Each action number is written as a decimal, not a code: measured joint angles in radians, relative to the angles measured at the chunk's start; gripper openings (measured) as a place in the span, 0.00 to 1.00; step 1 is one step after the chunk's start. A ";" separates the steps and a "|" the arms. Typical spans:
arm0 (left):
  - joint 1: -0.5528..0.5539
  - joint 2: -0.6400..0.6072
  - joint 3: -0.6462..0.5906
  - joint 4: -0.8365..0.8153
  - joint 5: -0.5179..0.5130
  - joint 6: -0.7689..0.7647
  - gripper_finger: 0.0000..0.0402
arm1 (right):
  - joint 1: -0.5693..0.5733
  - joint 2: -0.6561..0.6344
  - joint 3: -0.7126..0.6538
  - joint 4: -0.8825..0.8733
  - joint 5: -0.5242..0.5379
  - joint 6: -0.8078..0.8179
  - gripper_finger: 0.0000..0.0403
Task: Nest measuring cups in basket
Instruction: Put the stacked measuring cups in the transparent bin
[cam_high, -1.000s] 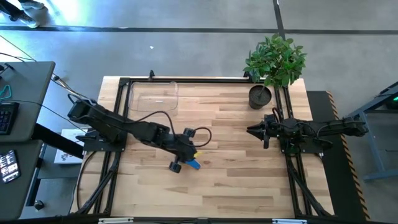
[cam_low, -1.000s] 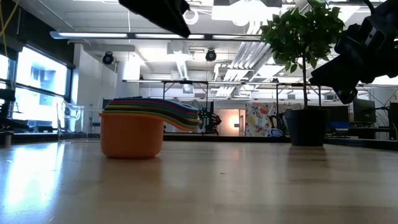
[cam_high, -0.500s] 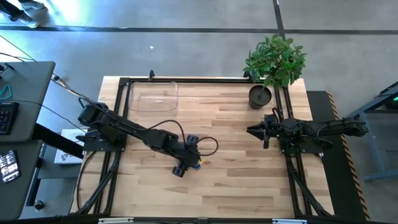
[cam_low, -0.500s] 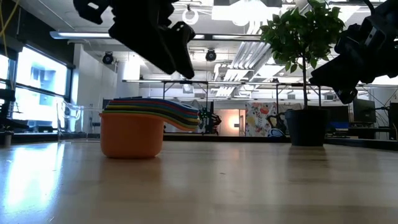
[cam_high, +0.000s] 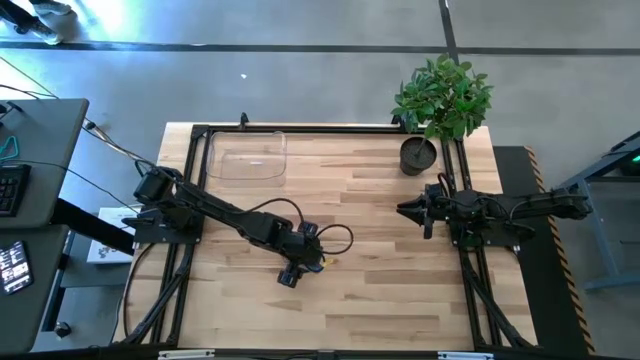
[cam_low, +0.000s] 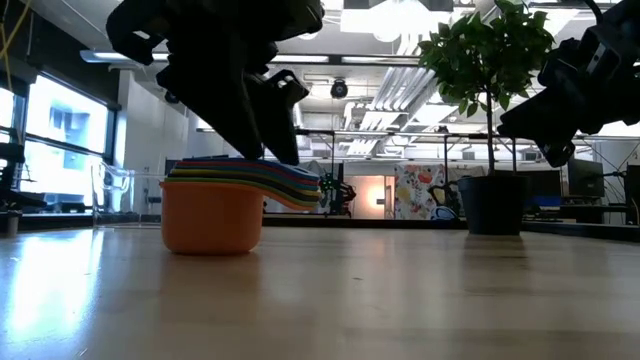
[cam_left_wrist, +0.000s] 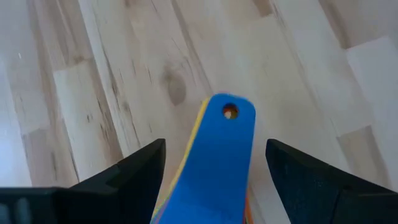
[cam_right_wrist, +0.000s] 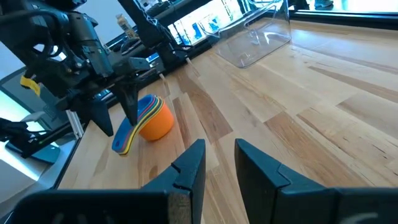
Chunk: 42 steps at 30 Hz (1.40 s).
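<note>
The left end effector (cam_left_wrist: 214, 163), fingers spread wide, hangs directly over the nested measuring cups (cam_right_wrist: 144, 120), straddling the handles' long axis; the right arm waits far off.

Nested measuring cups (cam_low: 228, 205) upright mid-table, orange outermost, blue handle topmost, clear basket (cam_high: 247, 156) well apart

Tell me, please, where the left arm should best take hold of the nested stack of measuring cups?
Probably by the fanned handles, coming down from above with the jaws either side. The cups sit nested in the orange bowl on the table, and the flat handles jut out sideways, narrow enough to pinch. The left gripper is open and straddles them. The right gripper waits by the plant pot.
</note>
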 joint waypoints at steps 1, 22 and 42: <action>0.000 0.000 0.000 -0.011 0.003 -0.010 0.67 | 0.000 0.000 0.000 0.000 0.000 0.000 0.19; 0.000 0.073 0.000 -0.029 -0.007 0.018 0.67 | 0.000 0.007 0.000 0.000 0.000 0.000 0.19; 0.000 0.077 0.000 -0.057 -0.027 0.043 0.43 | 0.000 0.006 0.000 0.000 0.000 0.000 0.19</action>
